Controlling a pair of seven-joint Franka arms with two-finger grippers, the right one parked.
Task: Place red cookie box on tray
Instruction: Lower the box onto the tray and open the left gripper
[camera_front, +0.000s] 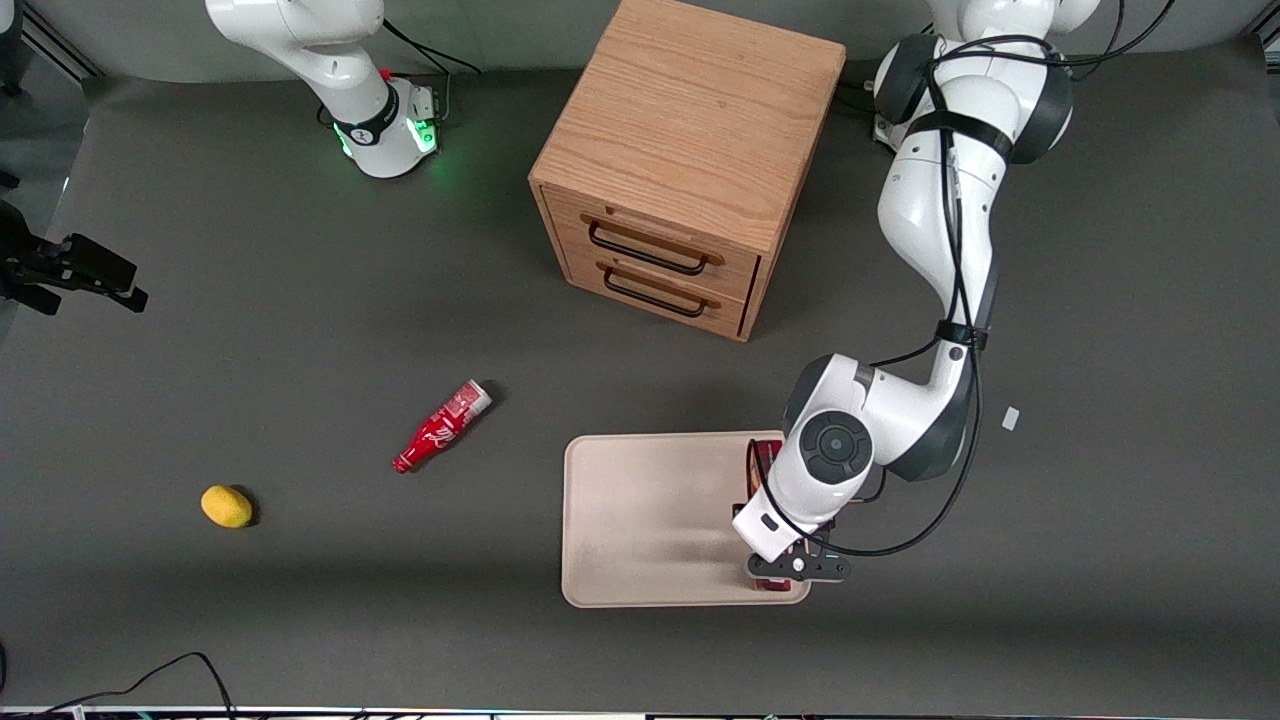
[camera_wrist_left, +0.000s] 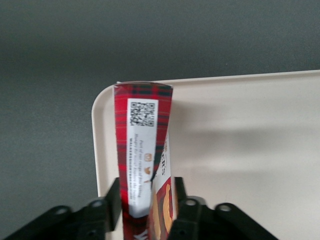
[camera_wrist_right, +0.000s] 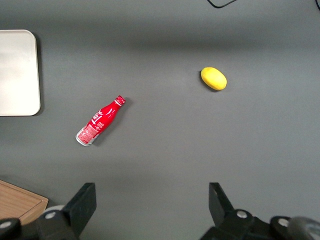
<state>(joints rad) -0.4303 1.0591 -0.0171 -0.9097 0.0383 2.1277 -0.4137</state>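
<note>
The red cookie box (camera_wrist_left: 142, 145) is a long dark-red box with a white label patch and tan cookie pictures, and it stands on a narrow side. My left gripper (camera_wrist_left: 147, 192) is shut on it, one black finger pressed to each long face. The box lies over the cream-beige tray (camera_wrist_left: 240, 150), along the tray's rim at the working arm's end, with its end near a rounded corner. I cannot tell whether it touches the tray floor. In the front view the wrist covers most of the box (camera_front: 768, 452), and the gripper (camera_front: 795, 570) sits over the tray (camera_front: 650, 520) corner nearest the camera.
A red soda bottle (camera_front: 442, 427) lies on the grey table toward the parked arm's end, and a yellow lemon (camera_front: 227, 506) lies still nearer that end. A wooden two-drawer cabinet (camera_front: 690, 160) stands farther from the camera than the tray.
</note>
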